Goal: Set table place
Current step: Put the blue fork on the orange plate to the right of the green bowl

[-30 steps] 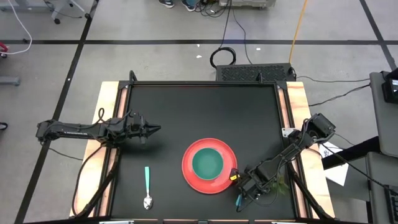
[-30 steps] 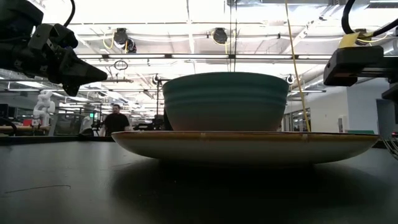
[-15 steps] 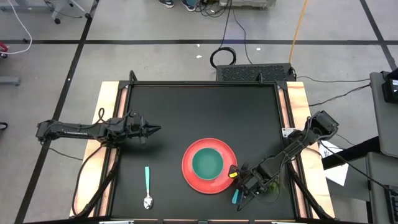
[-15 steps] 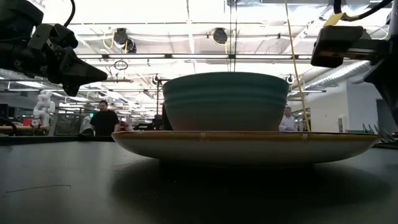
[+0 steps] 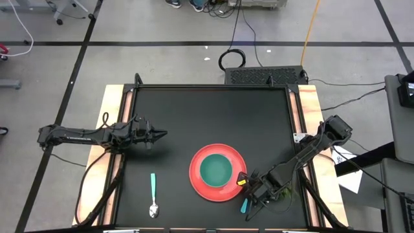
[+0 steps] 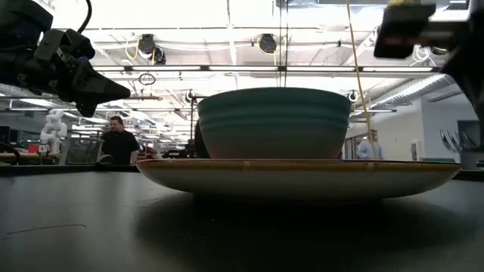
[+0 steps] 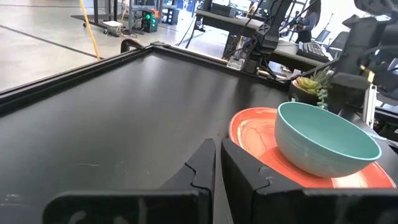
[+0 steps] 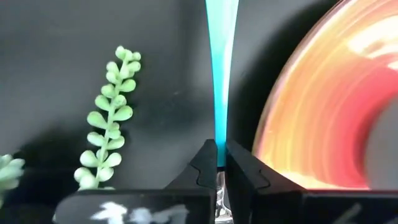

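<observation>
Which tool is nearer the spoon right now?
Left. The left tool hovers just beyond the spoon, farther up the table; the right tool is across the red plate, gripping the fork.

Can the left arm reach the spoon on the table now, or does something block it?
Probably yes. The spoon lies alone on the black table, just in front of the shut left gripper, with nothing between them. The plate is off to the side.

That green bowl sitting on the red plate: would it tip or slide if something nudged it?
The green bowl looks wide and low, so it probably resists tipping. It rests loose on the smooth red plate, so a push would likely slide it. It seems rigid.
</observation>
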`<state>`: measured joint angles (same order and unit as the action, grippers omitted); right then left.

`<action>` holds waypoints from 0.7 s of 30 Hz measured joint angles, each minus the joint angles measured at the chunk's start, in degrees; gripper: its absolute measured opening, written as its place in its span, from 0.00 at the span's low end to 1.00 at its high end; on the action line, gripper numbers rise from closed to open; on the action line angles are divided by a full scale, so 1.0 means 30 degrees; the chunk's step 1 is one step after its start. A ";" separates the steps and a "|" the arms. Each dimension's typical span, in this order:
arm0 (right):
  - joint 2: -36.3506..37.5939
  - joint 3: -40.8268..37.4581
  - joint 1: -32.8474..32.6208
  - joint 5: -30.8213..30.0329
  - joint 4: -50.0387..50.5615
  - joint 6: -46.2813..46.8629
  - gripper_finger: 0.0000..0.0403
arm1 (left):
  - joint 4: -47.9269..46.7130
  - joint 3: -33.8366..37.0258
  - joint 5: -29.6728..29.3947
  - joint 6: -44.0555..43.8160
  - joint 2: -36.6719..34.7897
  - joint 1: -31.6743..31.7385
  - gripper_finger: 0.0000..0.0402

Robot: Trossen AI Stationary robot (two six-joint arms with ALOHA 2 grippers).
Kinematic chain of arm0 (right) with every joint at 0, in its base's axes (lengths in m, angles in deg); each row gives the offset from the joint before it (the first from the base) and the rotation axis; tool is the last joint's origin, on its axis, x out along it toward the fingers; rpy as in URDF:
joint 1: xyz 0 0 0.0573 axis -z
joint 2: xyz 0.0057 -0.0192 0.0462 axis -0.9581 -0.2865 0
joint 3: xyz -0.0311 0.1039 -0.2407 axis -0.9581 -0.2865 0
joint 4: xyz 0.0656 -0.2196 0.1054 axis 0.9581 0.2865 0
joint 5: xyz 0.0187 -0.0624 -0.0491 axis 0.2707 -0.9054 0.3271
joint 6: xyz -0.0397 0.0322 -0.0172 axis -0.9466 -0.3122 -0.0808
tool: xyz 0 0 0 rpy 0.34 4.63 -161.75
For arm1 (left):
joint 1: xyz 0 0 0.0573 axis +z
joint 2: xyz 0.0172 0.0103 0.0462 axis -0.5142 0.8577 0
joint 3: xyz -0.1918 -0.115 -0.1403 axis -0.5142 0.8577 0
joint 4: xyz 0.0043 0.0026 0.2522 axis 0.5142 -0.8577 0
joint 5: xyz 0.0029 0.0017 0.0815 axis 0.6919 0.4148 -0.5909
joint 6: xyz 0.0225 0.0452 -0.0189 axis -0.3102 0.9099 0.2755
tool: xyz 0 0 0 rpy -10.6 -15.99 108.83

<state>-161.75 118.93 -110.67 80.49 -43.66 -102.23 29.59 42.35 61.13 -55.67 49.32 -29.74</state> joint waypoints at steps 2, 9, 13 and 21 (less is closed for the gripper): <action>0.0017 0.0541 0.0000 0.0007 0.0771 0.0053 0.01 | 0.0000 0.0000 -0.0007 0.0038 0.0000 0.0003 0.08; 0.0017 0.2501 0.0122 -0.0022 0.4004 0.0039 0.00 | 0.0007 0.0000 -0.0007 0.0058 0.0000 -0.0005 0.08; 0.0017 0.3689 0.0564 -0.0044 0.5369 -0.0450 0.00 | 0.0007 0.0000 -0.0007 0.0124 0.0000 0.0001 0.08; 0.0039 0.4541 0.1347 0.0002 0.6019 -0.1038 0.00 | 0.0015 0.0000 -0.0007 0.0117 0.0000 -0.0004 0.08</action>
<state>-161.63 132.55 -106.63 80.50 -25.61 -105.34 29.63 42.35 61.10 -55.32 49.32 -29.75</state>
